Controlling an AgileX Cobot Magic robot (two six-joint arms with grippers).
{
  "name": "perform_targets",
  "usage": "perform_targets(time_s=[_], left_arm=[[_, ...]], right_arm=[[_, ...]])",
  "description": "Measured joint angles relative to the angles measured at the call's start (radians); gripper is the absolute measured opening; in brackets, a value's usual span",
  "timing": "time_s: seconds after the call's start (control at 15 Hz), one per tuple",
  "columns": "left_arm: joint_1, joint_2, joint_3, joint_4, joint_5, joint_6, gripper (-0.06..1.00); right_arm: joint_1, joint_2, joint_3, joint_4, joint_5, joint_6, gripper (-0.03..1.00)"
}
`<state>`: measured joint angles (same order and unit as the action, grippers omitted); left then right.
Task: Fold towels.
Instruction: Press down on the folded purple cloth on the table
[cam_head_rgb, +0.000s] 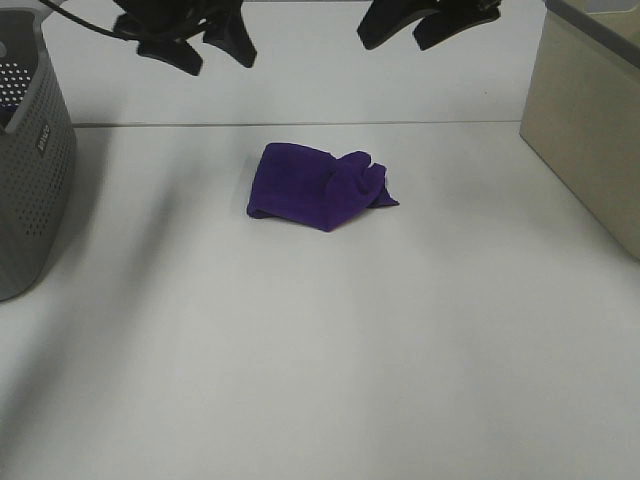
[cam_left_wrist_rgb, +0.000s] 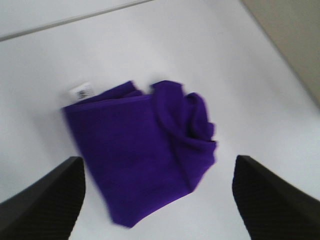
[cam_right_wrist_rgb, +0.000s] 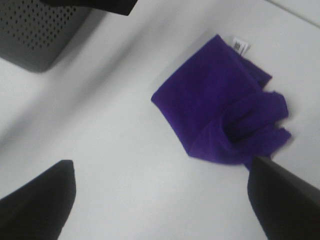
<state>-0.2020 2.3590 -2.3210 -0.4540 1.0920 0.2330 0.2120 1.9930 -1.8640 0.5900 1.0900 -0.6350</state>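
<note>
The purple towel (cam_head_rgb: 318, 187) lies on the white table (cam_head_rgb: 320, 350), a little behind the middle. It is loosely folded, flat on its left part and bunched up on its right. Its white tag shows in the left wrist view (cam_left_wrist_rgb: 81, 91) and in the right wrist view (cam_right_wrist_rgb: 241, 46). My left gripper (cam_head_rgb: 205, 50) hangs open high above the table, behind and left of the towel (cam_left_wrist_rgb: 140, 150). My right gripper (cam_head_rgb: 412, 32) hangs open high behind and right of the towel (cam_right_wrist_rgb: 220, 110). Both are empty and well clear of the cloth.
A grey perforated basket (cam_head_rgb: 30, 150) stands at the table's left edge and also shows in the right wrist view (cam_right_wrist_rgb: 35, 30). A beige box (cam_head_rgb: 590, 120) stands at the right edge. A seam (cam_head_rgb: 300, 124) crosses the table behind the towel.
</note>
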Motion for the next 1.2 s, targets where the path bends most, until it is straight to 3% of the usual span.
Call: perform_targets(time_s=[0.13, 0.27, 0.47, 0.67, 0.87, 1.07, 1.13, 1.2], left_arm=[[0.0, -0.015, -0.001, 0.199, 0.058, -0.09, 0.74], [0.0, -0.013, -0.001, 0.274, 0.092, -0.125, 0.74], [0.0, -0.013, -0.001, 0.281, 0.101, -0.133, 0.74], [0.0, -0.013, -0.001, 0.274, 0.104, -0.133, 0.74], [0.0, -0.013, -0.001, 0.273, 0.106, -0.133, 0.74], [0.0, -0.013, -0.001, 0.276, 0.119, -0.133, 0.74], [0.0, -0.013, -0.001, 0.278, 0.121, -0.133, 0.74], [0.0, -0.013, -0.001, 0.286, 0.123, -0.13, 0.74]], right_arm=[[0.025, 0.081, 0.0, 0.032, -0.135, -0.058, 0.9], [0.078, 0.158, 0.0, 0.025, -0.234, -0.171, 0.89], [0.148, 0.261, 0.0, 0.009, -0.338, -0.311, 0.82], [0.157, 0.327, 0.0, 0.02, -0.445, -0.409, 0.77], [0.161, 0.393, 0.0, 0.125, -0.524, -0.536, 0.73], [0.16, 0.447, 0.0, 0.102, -0.523, -0.538, 0.72], [0.158, 0.458, 0.0, 0.06, -0.517, -0.51, 0.72], [0.138, 0.465, 0.0, -0.051, -0.49, -0.405, 0.72]])
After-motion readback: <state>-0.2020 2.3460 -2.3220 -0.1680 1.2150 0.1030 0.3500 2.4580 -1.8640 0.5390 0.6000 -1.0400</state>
